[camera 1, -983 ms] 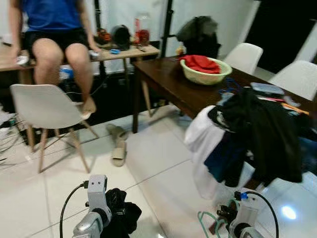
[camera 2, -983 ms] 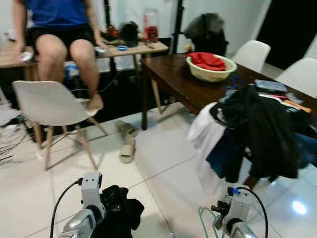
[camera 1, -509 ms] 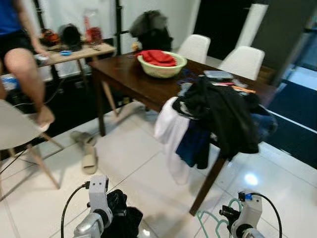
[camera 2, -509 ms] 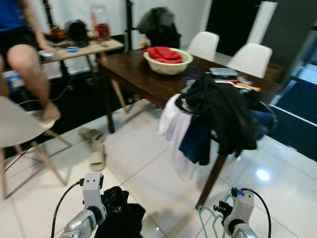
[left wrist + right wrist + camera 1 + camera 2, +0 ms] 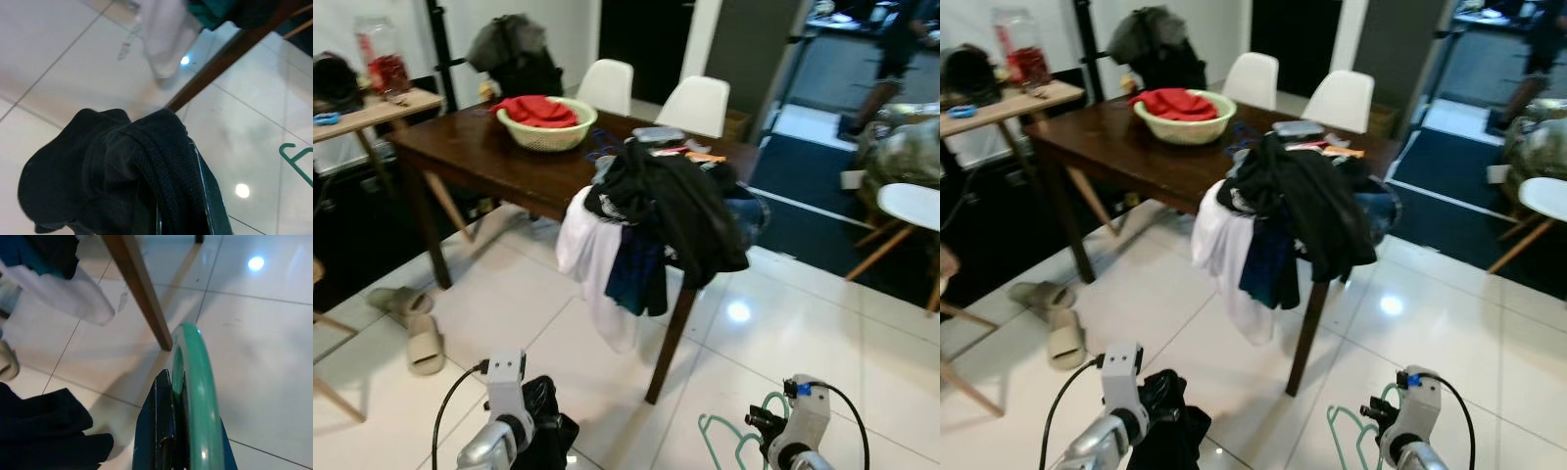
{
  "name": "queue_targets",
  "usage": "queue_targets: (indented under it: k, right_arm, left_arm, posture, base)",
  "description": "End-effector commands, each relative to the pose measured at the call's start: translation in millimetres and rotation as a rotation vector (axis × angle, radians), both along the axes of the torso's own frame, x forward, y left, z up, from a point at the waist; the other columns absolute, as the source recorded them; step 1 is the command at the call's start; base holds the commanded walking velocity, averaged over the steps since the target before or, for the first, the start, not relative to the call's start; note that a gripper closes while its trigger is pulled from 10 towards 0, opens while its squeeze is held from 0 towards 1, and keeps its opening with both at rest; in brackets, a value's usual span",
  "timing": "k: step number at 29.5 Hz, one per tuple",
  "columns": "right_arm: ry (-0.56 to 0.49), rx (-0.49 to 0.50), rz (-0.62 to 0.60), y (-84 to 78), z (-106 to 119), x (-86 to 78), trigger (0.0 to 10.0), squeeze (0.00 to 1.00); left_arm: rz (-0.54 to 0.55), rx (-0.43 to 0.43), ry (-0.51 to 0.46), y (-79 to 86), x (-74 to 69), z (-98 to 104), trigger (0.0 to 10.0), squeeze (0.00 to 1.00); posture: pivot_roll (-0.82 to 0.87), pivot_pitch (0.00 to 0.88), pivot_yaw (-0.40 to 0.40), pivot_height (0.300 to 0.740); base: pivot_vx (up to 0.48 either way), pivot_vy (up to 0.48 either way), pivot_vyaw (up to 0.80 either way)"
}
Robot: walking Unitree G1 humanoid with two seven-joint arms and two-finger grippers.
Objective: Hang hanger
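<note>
A green plastic hanger (image 5: 734, 443) hangs low at the bottom right, with my right gripper (image 5: 756, 423) shut on it. In the right wrist view the hanger's green hook (image 5: 195, 396) runs between the black fingers (image 5: 157, 431). At the bottom left my left gripper (image 5: 540, 416) is shut on a bunched black garment (image 5: 546, 436). The left wrist view has that black garment (image 5: 122, 176) draped over the fingers, above the pale floor.
A dark wooden table (image 5: 489, 162) stands ahead, its near corner heaped with black, white and blue clothes (image 5: 651, 225). On it sits a basket of red cloth (image 5: 546, 117). White chairs (image 5: 697, 103) stand behind it. Slippers (image 5: 416, 328) lie at left. A dark mat (image 5: 813, 225) lies right.
The whole view has swung to the right: the seated person and the white chair have left the picture, and the table now sits left of centre. Both grippers keep their hold.
</note>
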State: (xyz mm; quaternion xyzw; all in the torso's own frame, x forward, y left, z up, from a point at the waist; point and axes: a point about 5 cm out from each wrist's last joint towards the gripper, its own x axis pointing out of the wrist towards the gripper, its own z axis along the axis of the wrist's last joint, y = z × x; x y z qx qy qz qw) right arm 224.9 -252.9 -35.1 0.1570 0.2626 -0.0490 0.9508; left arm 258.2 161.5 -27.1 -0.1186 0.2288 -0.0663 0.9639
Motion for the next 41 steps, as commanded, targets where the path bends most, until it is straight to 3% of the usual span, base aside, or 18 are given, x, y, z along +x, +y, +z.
queue_targets:
  k: [1, 16, 19, 22, 23, 26, 27, 28, 29, 30, 32, 33, 34, 35, 37, 39, 40, 41]
  right_arm:
    - [0.006, 0.015, -0.007, 2.2, -2.6, -2.7, 10.0, 0.0]
    - [-0.012, 0.059, 0.0, 4.2, -3.2, -4.3, 10.0, 0.0]
    - [-0.013, 0.065, 0.006, 3.4, -3.0, -4.7, 10.0, 0.0]
    - [-0.014, 0.069, 0.007, 1.8, -2.3, -4.5, 10.0, 0.0]
    - [-0.014, 0.069, 0.007, 1.8, -2.3, -4.5, 10.0, 0.0]
    - [-0.015, 0.071, 0.005, 1.1, -2.0, -4.3, 10.0, 0.0]
    - [-0.015, 0.071, 0.005, 1.1, -2.0, -4.3, 10.0, 0.0]
    - [-0.016, 0.072, 0.003, 1.1, -1.8, -4.0, 10.0, 0.0]
    - [-0.016, 0.072, 0.001, 1.1, -1.8, -3.9, 10.0, 0.0]
    - [-0.016, 0.072, 0.001, 1.1, -1.8, -3.9, 10.0, 0.0]
    - [-0.017, 0.073, 0.0, 1.2, -1.8, -3.8, 10.0, 0.0]
    - [-0.017, 0.073, 0.0, 1.2, -1.8, -3.8, 10.0, 0.0]
    - [-0.017, 0.073, -0.001, 1.5, -1.8, -3.7, 10.0, 0.0]
    - [-0.017, 0.073, -0.001, 1.5, -1.8, -3.7, 10.0, 0.0]
    - [-0.018, 0.074, -0.001, 2.1, -2.0, -3.7, 10.0, 0.0]
    - [-0.026, 0.079, -0.013, 2.8, -2.1, -3.8, 10.0, 0.0]
    - [-0.026, 0.079, -0.013, 2.8, -2.1, -3.8, 10.0, 0.0]
    - [-0.039, 0.077, -0.023, 2.3, -1.6, -3.9, 10.0, 0.0]
  left_arm:
    - [0.008, -0.01, -0.002, 2.2, -0.5, 0.0, 10.0, 0.0]
    - [0.003, 0.013, -0.001, 6.8, -2.7, -0.9, 10.0, 0.0]
    - [-0.072, 0.102, -0.1, 10.2, 7.2, 12.4, 10.0, 0.0]
    - [-0.305, 0.046, -0.391, -7.5, 41.3, 68.0, 10.0, 0.0]
    - [-0.305, 0.046, -0.391, -7.5, 41.3, 68.0, 10.0, 0.0]
    - [-0.504, -0.05, -0.661, -31.2, 59.0, 145.3, 10.0, 0.0]
    - [-0.504, -0.05, -0.661, -31.2, 59.0, 145.3, 10.0, 0.0]
    - [-0.565, -0.093, -0.805, -38.6, 62.9, 193.0, 10.0, 0.0]
    - [-0.584, -0.116, -0.88, -40.9, 64.7, 219.3, 10.0, 0.0]
    - [-0.584, -0.116, -0.88, -40.9, 64.7, 219.3, 10.0, 0.0]
    - [-0.63, -0.139, -1.001, -44.5, 64.0, 260.3, 10.0, 0.0]
    - [-0.63, -0.139, -1.001, -44.5, 64.0, 260.3, 10.0, 0.0]
    - [-0.665, -0.152, -1.088, -46.0, 62.0, 288.1, 10.0, 0.0]
    - [-0.665, -0.152, -1.088, -46.0, 62.0, 288.1, 10.0, 0.0]
    - [-0.633, -0.127, -1.174, -40.0, 65.5, 313.6, 10.0, 0.0]
    - [-0.365, -0.062, -1.258, -2.9, 86.2, 354.5, 10.0, 0.0]
    - [-0.365, -0.062, -1.258, -2.9, 86.2, 354.5, 10.0, 0.0]
    - [-0.188, 0.006, -1.237, 22.7, 97.7, 359.2, 10.0, 0.0]
  posture:
    - [-0.01, 0.0, -0.074, 0.74]
    - [-0.02, 0.0, -0.06, 0.74]
    - [-0.02, 0.0, -0.062, 0.74]
    - [-0.02, 0.0, -0.061, 0.74]
    - [-0.02, 0.0, -0.061, 0.74]
    - [-0.02, 0.0, -0.053, 0.74]
    - [-0.02, 0.0, -0.053, 0.74]
    - [-0.02, 0.0, -0.055, 0.74]
    - [-0.02, 0.0, -0.055, 0.74]
    - [-0.02, 0.0, -0.055, 0.74]
    - [-0.02, 0.0, -0.055, 0.74]
    - [-0.02, 0.0, -0.055, 0.74]
    - [-0.02, 0.0, -0.055, 0.74]
    - [-0.02, 0.0, -0.055, 0.74]
    - [-0.03, 0.0, -0.046, 0.74]
    - [-0.04, 0.0, -0.029, 0.74]
    - [-0.04, 0.0, -0.029, 0.74]
    - [-0.04, 0.0, -0.02, 0.74]
  base:
    - [0.0, 0.0, -0.8]
    - [0.0, 0.0, -0.8]
    - [0.0, 0.0, -0.8]
    - [0.0, 0.0, -0.8]
    - [0.0, 0.0, -0.8]
    - [0.0, 0.0, -0.8]
    - [0.0, 0.0, -0.8]
    - [0.0, 0.0, -0.8]
    - [0.0, 0.0, -0.8]
    - [0.0, 0.0, -0.8]
    - [0.0, 0.0, -0.8]
    - [0.0, 0.0, -0.8]
    - [0.0, 0.0, -0.8]
    - [0.0, 0.0, -0.8]
    - [0.0, 0.0, -0.8]
    - [0.0, 0.0, -0.8]
    - [0.0, 0.0, -0.8]
    - [0.0, 0.0, 0.0]
